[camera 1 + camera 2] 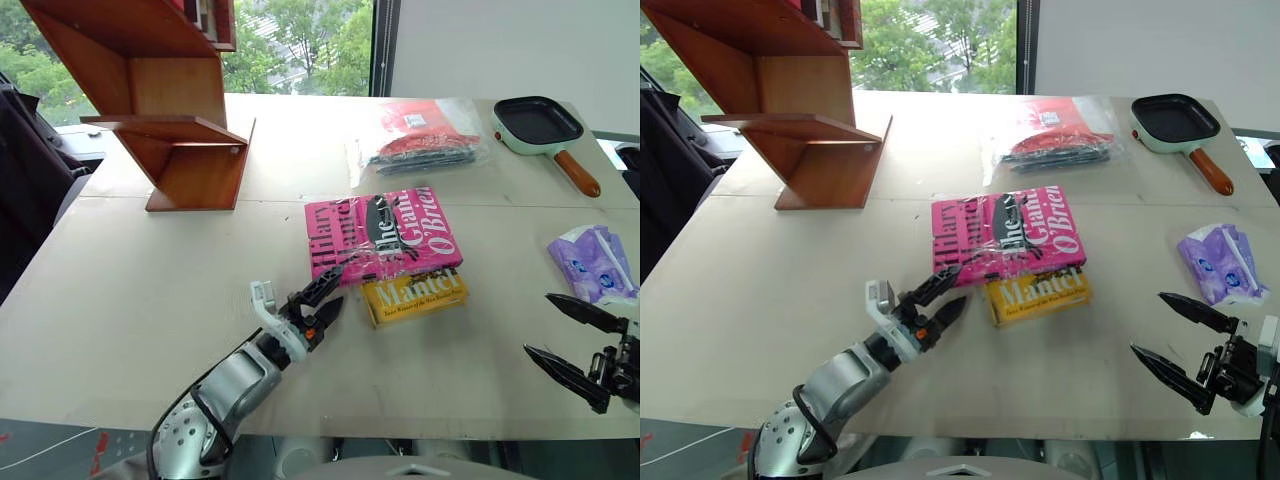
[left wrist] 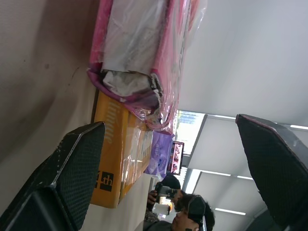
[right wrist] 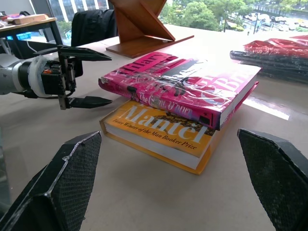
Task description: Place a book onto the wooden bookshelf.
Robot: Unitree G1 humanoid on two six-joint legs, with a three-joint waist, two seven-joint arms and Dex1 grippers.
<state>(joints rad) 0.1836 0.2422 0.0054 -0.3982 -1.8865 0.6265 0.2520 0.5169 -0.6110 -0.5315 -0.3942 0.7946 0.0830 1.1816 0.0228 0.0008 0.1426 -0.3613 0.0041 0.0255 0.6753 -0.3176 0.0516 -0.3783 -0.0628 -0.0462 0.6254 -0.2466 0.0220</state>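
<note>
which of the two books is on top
The pink book in plastic wrap, "The Giant, O'Brien", lies on top. The yellow book is underneath, with only its near edge sticking out from under the pink one.

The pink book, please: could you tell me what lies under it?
The pink book rests on a yellow book, whose near part with "Mantel" shows; the rest of that cover is hidden.

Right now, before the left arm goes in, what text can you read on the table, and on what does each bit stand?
"Hilary Mantel", black letters, and "The Giant, O'Brien", white letters: cover of the pink book, partly broken by glare on its wrap.
"Mantel": cover of the yellow book under it.
"Twice Winner of the Man Booker Prize": same yellow cover, small line below the name.
White label on the red packet in clear plastic: too small to read.
Print on the purple pack: too blurred to read.
</note>
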